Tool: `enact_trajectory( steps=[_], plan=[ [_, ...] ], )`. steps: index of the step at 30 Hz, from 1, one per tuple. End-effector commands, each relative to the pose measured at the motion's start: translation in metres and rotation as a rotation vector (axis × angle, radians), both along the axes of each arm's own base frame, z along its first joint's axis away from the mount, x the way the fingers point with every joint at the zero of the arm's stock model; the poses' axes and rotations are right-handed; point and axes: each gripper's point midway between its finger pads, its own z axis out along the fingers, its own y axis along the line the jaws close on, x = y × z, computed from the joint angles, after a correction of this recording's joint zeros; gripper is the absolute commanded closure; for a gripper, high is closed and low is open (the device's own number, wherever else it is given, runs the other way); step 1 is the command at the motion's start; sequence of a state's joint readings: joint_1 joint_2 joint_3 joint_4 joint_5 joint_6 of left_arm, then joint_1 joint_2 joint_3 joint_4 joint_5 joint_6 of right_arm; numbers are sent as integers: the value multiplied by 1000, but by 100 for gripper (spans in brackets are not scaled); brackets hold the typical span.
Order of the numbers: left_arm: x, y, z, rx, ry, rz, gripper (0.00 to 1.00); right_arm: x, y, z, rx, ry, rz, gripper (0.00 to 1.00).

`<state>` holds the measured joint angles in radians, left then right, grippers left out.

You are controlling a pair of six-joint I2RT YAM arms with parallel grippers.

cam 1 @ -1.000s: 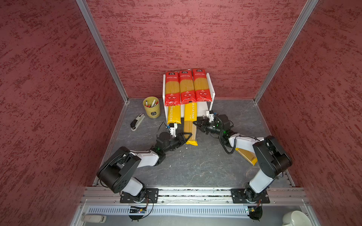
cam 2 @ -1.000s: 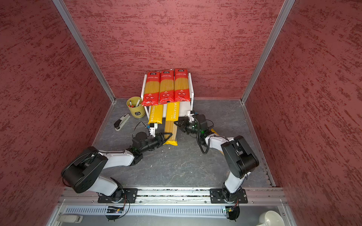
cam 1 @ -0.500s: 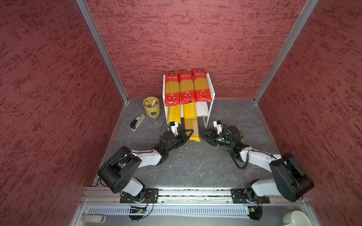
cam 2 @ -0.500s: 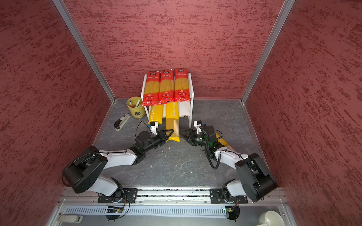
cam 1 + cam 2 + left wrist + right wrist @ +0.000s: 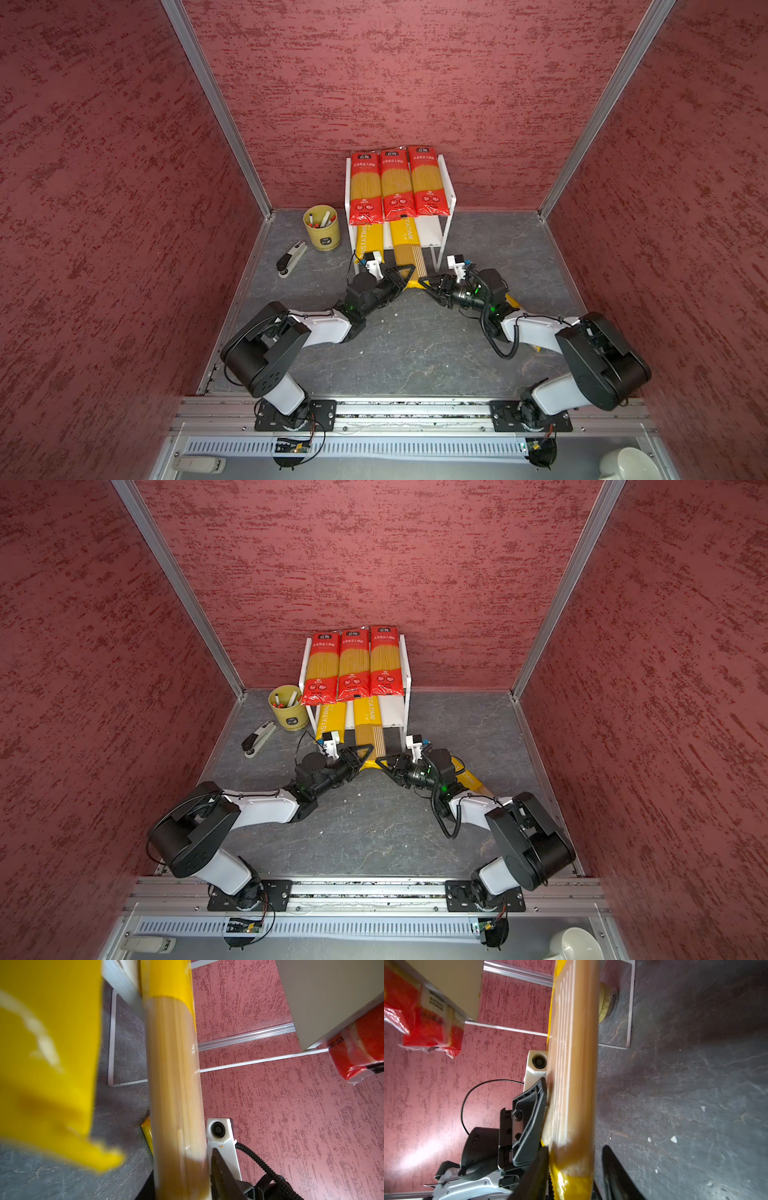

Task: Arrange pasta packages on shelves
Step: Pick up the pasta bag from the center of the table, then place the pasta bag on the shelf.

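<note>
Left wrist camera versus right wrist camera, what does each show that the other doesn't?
Only the left wrist view: a blurred, very close yellow package and the right arm's wrist camera. Only the right wrist view: the left arm's wrist camera, that arm's black finger against the clear-windowed package, and part of the yellow cup. Both: the clear-windowed package and a red package end overhanging the rack's top board.

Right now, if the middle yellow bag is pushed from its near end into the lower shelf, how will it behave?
Likely stiff: the middle yellow bag runs straight where it overhangs the rack. Its glossy film looks slick, so it should slide, perhaps skewing toward the neighbouring yellow bag beside it. The visible dry strands might snap if bent.
</note>
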<state>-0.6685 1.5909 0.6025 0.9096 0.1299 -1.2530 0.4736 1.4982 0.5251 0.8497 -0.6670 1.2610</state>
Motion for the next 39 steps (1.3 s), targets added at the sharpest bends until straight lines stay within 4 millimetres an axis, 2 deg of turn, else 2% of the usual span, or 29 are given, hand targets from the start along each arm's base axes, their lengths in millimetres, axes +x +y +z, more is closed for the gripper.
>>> enact_trajectory(
  steps=[1, 8, 11, 16, 20, 25, 31, 39],
  plan=[
    [5, -4, 25, -32, -76, -1, 60, 11, 3, 29, 51, -80, -29, 70],
    [-5, 8, 20, 23, -66, 5, 36, 36, 7, 46, 76, -114, -80, 89],
    [-13, 19, 9, 53, -42, 29, 30, 49, 11, 56, 98, -115, -105, 97],
    [-29, 33, -4, 131, -34, 48, 28, 71, 17, 66, 120, -111, -136, 100],
    [-45, 43, -11, 279, -60, 74, 28, 83, 24, 64, 117, -98, -138, 100],
    [-65, 50, -37, 454, -25, 56, 28, 90, 33, 59, 112, -83, -124, 100],
    [-76, 55, -61, 457, 22, 67, 28, 97, 45, 55, 114, -71, -118, 100],
    [-78, 43, -61, 468, 6, 43, 28, 107, 54, 43, 99, -66, -119, 100]
  ],
)
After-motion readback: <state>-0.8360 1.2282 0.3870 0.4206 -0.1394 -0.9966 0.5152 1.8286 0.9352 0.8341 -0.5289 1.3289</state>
